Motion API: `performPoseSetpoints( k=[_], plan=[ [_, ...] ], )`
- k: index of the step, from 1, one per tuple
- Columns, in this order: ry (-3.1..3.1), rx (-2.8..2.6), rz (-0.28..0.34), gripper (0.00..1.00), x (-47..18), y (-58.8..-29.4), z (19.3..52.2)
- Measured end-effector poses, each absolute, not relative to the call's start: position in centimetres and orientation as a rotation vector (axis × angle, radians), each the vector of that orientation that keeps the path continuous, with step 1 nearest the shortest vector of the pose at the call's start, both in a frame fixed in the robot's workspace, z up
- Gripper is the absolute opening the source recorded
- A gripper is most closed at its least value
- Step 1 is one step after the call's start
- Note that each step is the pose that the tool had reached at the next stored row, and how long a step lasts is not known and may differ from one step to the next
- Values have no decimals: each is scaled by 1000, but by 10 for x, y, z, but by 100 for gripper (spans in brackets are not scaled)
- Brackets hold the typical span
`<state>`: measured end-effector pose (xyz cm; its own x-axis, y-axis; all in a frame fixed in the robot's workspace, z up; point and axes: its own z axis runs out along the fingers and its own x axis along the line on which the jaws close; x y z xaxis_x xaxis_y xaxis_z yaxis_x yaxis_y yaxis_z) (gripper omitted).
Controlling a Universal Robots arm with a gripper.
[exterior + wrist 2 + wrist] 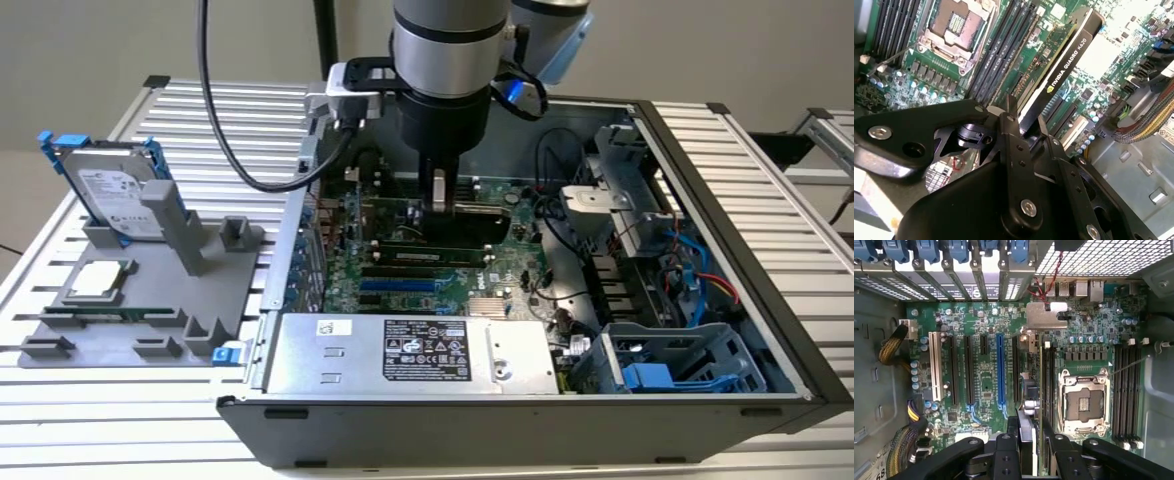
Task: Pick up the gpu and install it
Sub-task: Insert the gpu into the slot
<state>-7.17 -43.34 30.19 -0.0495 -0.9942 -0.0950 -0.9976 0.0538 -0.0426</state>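
We count one gpu point(1066, 65), one open computer case point(727, 200) and one grey parts holder point(147, 300) on the slatted bench point(120, 440). The holder carries one hard drive point(114, 190) in a blue frame, standing on edge, and one square processor chip point(100, 282) lying flat. One arm point(447, 60) reaches straight down into the case. In the second wrist view we see its gripper point(1026, 125) closed on the top edge of the gpu, one finger on each face. The card stands on edge over the green motherboard point(981, 385), beside the memory slots point(1004, 50) and the one bare processor socket point(1084, 402). In the first wrist view we count one long blue slot point(999, 372) and one white slot point(933, 365).
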Motion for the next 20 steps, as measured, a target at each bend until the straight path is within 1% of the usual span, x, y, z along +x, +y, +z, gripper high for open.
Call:
performPoseSetpoints(
  k=[20],
  plan=[
    [2201,-2106,49,0,-73,-442,296]
  ],
)
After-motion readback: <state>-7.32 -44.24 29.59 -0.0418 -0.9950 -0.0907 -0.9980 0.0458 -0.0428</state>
